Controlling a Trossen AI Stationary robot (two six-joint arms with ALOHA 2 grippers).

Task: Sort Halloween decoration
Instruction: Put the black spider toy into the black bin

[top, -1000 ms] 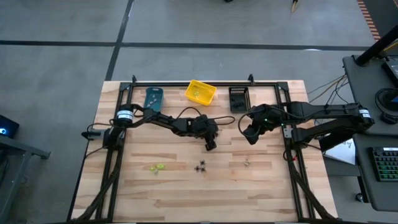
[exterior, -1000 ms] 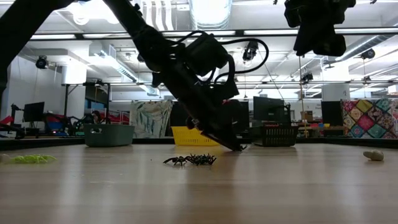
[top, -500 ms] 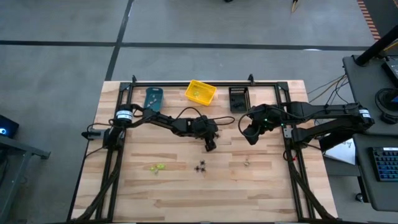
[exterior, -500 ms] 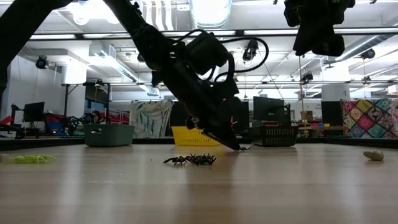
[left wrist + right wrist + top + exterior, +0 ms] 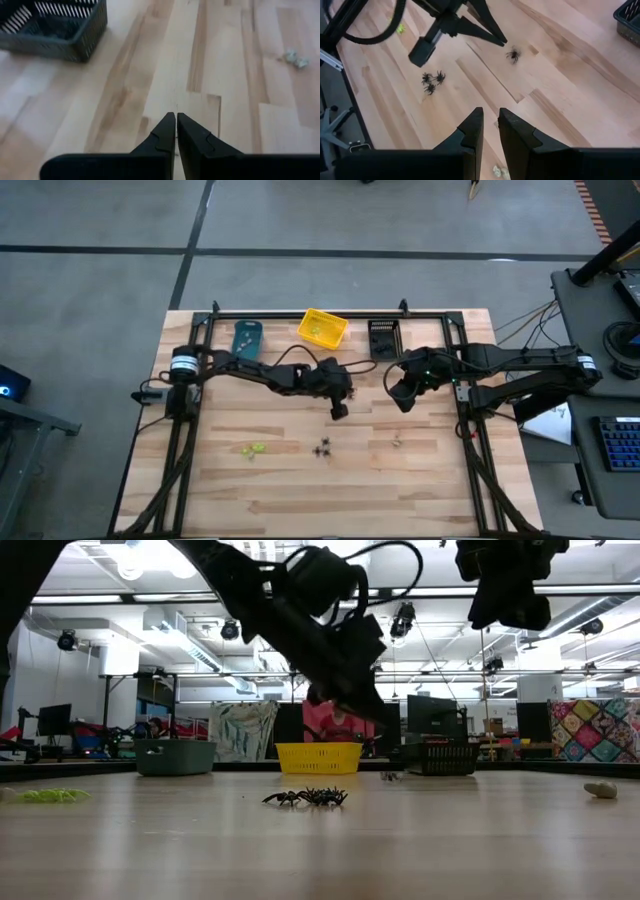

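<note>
Left gripper (image 5: 339,412) jaws clenched on nothing, raised above the wooden table (image 5: 280,490); a single black spider trinket (image 5: 513,54) lies on the table just beside its tip. Cluster of black spider trinkets (image 5: 306,797) nearby. Right gripper (image 5: 489,131) hovers, jaws narrowly parted, empty.
</note>
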